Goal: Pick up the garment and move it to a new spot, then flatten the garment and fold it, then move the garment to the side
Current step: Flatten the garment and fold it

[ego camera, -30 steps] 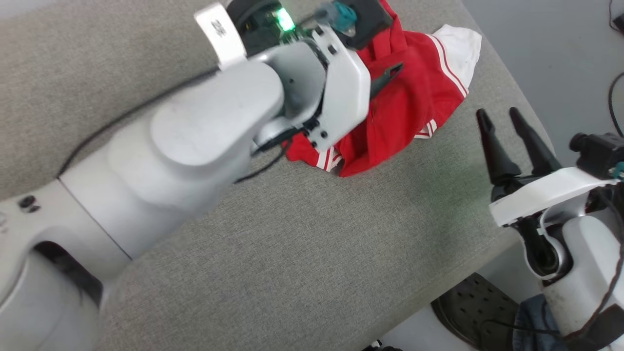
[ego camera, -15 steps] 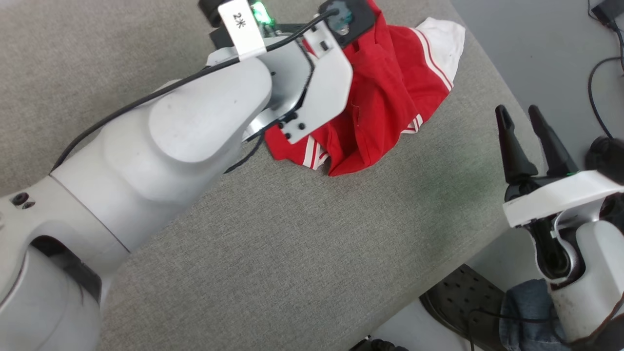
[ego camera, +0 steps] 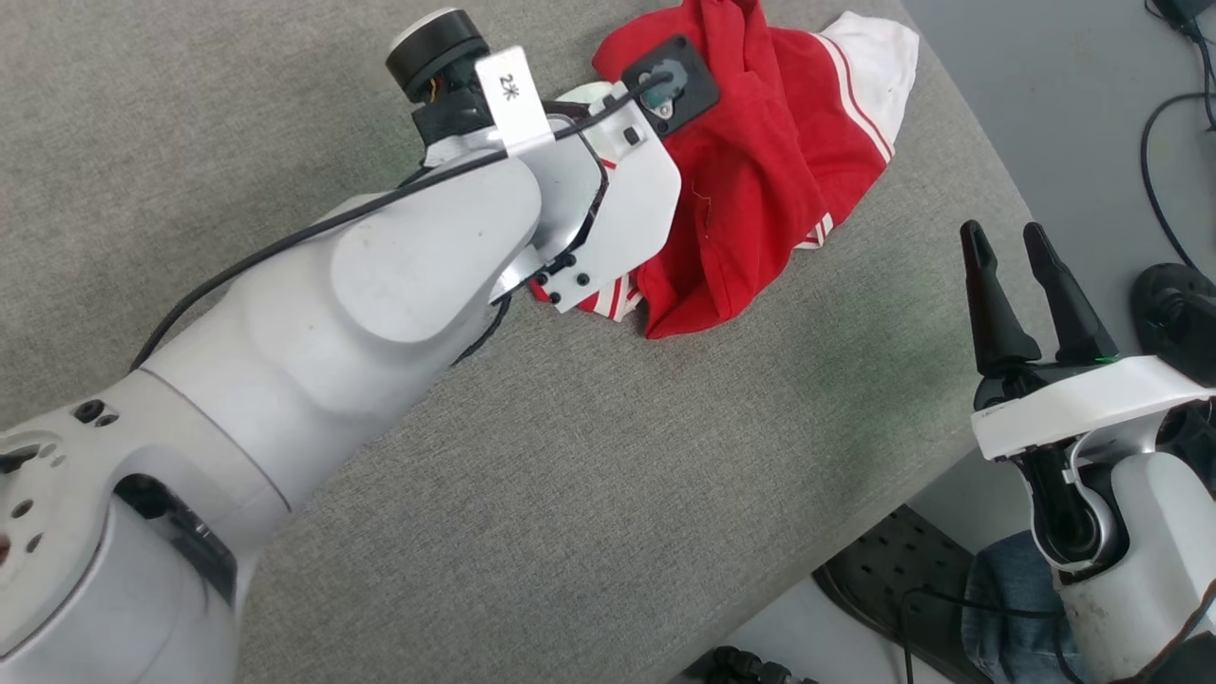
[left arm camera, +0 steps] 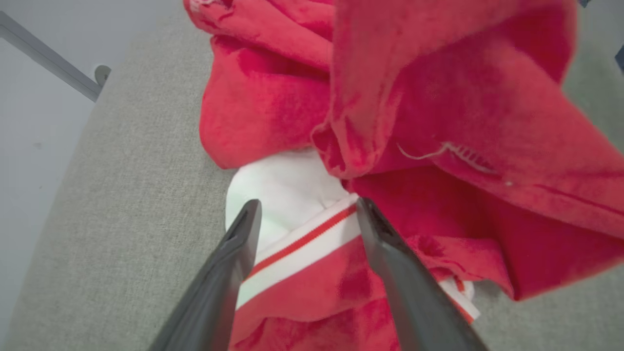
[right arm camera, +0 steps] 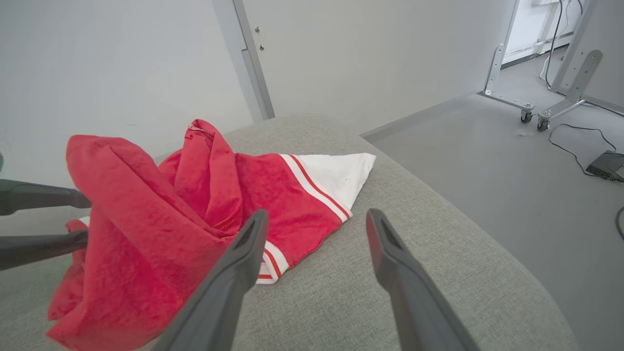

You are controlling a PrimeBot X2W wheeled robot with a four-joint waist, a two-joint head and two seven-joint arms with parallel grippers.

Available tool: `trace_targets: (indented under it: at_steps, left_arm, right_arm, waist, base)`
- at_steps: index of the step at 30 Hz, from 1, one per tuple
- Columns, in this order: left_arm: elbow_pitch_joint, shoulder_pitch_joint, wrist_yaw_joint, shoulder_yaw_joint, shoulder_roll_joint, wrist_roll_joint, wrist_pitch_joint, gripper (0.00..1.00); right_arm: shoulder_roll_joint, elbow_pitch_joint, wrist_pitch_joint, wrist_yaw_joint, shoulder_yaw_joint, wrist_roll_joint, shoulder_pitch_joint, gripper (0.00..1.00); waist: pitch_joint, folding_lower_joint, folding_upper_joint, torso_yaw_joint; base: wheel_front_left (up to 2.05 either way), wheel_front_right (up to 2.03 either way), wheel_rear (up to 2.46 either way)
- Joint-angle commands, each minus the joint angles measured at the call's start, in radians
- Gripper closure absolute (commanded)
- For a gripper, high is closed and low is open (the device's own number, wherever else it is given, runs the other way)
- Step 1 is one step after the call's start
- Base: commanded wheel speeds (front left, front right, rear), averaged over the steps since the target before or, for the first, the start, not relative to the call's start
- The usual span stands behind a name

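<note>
The garment [ego camera: 769,161], red with white sleeves and striped trim, lies crumpled at the far right of the grey cushion [ego camera: 570,494]. My left arm reaches over its left part, and the wrist housing hides the fingers in the head view. In the left wrist view my left gripper [left arm camera: 307,209] is open, its tips straddling a white sleeve and striped trim of the garment [left arm camera: 438,122]. My right gripper [ego camera: 1012,247] stands open and empty by the cushion's right edge, short of the garment [right arm camera: 146,219]. The right wrist view shows the right gripper [right arm camera: 317,217] and, at its left edge, the left gripper [right arm camera: 87,218].
Grey floor lies right of the cushion, with black cables [ego camera: 1164,142] on it. A black perforated clog [ego camera: 902,589] and blue denim cloth [ego camera: 1007,608] sit below my right arm. Metal legs on casters [right arm camera: 526,112] stand further off, and a white wall rises behind the cushion.
The head camera has shifted. My left wrist has turned and moved toward the garment's left edge; the finger seen over the red cloth is now hidden. The right gripper holds its pose.
</note>
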Motion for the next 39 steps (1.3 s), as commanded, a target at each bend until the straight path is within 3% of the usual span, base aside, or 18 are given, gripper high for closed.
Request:
trace_targets:
  at_steps: [1, 4, 6, 7, 25, 30, 39]
  left_arm:
    - [0.023, -0.008, 0.003, 0.001, -0.011, -0.023, -0.004, 0.00]
    - [0.056, -0.004, 0.003, 0.001, -0.022, -0.006, 0.031, 0.04]
    - [0.064, -0.002, 0.003, 0.001, -0.022, -0.018, 0.041, 0.60]
    - [0.064, -0.005, 0.003, 0.001, -0.021, -0.024, 0.040, 1.00]
    - [0.087, -0.036, 0.003, 0.001, 0.062, -0.201, -0.039, 1.00]
    - [0.065, -0.035, 0.003, 0.001, 0.057, -0.277, -0.094, 1.00]
    - [0.013, 0.037, 0.003, 0.001, 0.142, -0.392, -0.229, 1.00]
  right_arm:
    - [0.009, -0.010, -0.003, 0.000, -0.003, -0.007, 0.011, 0.00]
    - [0.017, -0.020, -0.004, 0.000, -0.003, -0.011, 0.008, 0.00]
    - [0.020, -0.024, -0.006, 0.000, -0.004, -0.015, 0.010, 0.00]
    - [0.022, -0.025, -0.007, 0.000, -0.005, -0.016, 0.010, 0.00]
    - [0.001, -0.027, 0.053, 0.000, 0.052, -0.033, -0.070, 0.00]
    - [-0.032, -0.036, 0.063, 0.000, 0.019, -0.045, -0.052, 0.00]
    - [-0.080, -0.101, 0.124, 0.000, -0.058, -0.083, -0.002, 0.00]
  waist:
    - [0.010, 0.0000, -0.0001, 0.001]
    - [0.025, 0.0000, -0.0001, 0.000]
    - [0.029, 0.0000, -0.0001, -0.001]
    - [0.032, 0.0000, -0.0001, -0.001]
    - [-0.042, 0.0000, -0.0001, 0.009]
    - [-0.064, 0.0000, -0.0001, 0.065]
    - [-0.139, 0.0000, -0.0001, 0.188]
  base:
    - [0.00, 0.00, 0.00]
    - [0.01, 0.01, 0.01]
    - [0.02, 0.02, 0.02]
    - [0.00, 0.00, 0.00]
    - [0.00, 0.00, 0.00]
    - [0.00, 0.00, 0.00]
    - [0.00, 0.00, 0.00]
